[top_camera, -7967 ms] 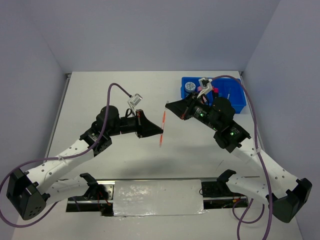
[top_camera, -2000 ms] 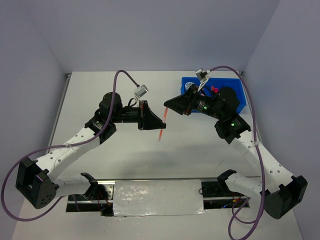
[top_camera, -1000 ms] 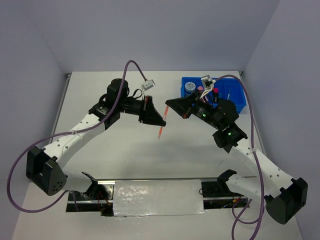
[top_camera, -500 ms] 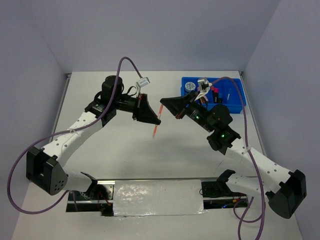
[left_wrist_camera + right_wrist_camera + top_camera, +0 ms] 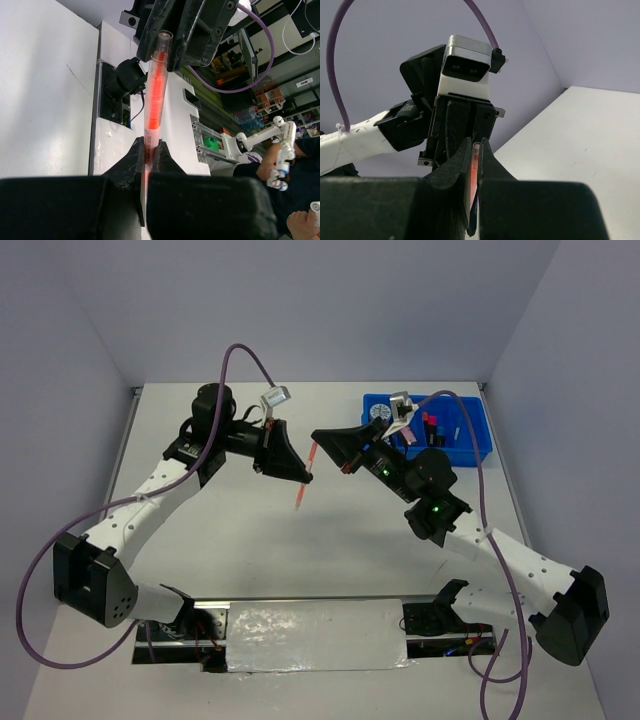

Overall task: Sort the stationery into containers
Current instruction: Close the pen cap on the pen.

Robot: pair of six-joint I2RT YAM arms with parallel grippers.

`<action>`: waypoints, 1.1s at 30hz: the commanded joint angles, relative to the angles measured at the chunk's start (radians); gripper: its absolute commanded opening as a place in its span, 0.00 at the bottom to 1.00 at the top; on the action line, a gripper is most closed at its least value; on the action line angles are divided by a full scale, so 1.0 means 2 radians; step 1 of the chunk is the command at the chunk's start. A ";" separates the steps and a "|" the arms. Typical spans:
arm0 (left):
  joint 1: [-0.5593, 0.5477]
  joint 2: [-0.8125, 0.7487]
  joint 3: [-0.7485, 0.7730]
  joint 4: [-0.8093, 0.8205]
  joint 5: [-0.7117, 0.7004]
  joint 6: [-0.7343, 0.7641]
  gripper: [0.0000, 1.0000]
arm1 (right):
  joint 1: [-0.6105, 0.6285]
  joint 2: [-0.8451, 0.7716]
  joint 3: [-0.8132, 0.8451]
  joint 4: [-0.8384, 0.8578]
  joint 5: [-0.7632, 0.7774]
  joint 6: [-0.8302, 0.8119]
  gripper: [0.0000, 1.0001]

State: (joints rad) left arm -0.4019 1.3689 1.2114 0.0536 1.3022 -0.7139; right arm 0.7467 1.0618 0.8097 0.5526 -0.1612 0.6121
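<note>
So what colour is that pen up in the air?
The pen is bright orange inside a clear barrel. The left wrist view shows it best.

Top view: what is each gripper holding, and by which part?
Both hold the orange pen: the left gripper clamps it mid-barrel, and the right gripper pinches its upper end.
</note>
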 commanded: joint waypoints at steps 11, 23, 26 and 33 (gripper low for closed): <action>-0.052 -0.087 -0.087 0.081 -0.159 0.066 0.00 | -0.015 0.037 0.203 -0.356 -0.148 -0.038 0.39; -0.066 -0.127 -0.134 0.099 -0.200 0.048 0.00 | -0.071 0.040 0.215 -0.291 -0.200 -0.005 0.58; -0.066 -0.126 -0.125 0.091 -0.196 0.050 0.00 | -0.070 0.033 0.200 -0.282 -0.215 -0.002 0.58; -0.066 -0.123 -0.120 0.110 -0.184 0.038 0.00 | -0.064 0.024 0.177 -0.308 -0.198 -0.028 0.56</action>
State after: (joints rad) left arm -0.5293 1.1393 0.9245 0.2035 0.9134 -0.6353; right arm 0.6083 1.1450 1.1873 -0.0685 -0.5606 0.5838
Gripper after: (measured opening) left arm 0.079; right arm 0.565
